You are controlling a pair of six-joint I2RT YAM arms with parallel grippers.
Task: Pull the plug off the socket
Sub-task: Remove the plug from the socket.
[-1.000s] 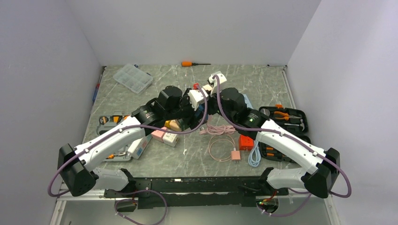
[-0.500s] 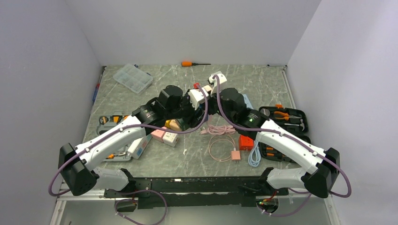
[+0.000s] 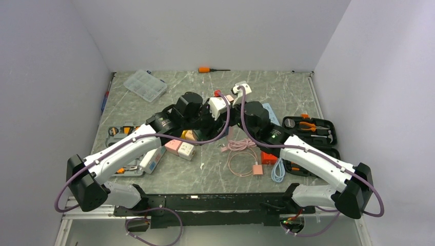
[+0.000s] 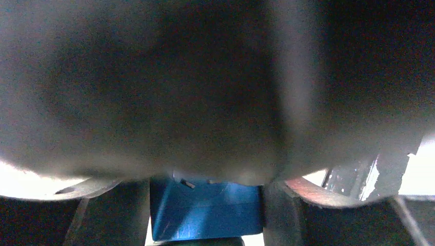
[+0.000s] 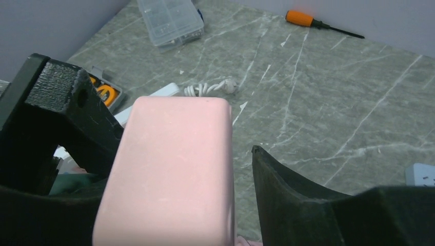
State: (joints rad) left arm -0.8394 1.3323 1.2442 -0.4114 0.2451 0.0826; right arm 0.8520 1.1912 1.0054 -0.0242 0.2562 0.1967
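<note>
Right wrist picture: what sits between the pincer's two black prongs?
A rounded pink block, probably the plug, stands between the right pincer's fingers: against one, with table showing before the other. The right wrist view shows it.

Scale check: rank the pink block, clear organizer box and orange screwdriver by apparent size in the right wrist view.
1. pink block, though nearness to the camera inflates it.
2. clear organizer box.
3. orange screwdriver.

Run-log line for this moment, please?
left hand: closed on power strip, blue end | right hand: open around pink plug, gap at one finger | seating: not visible
</note>
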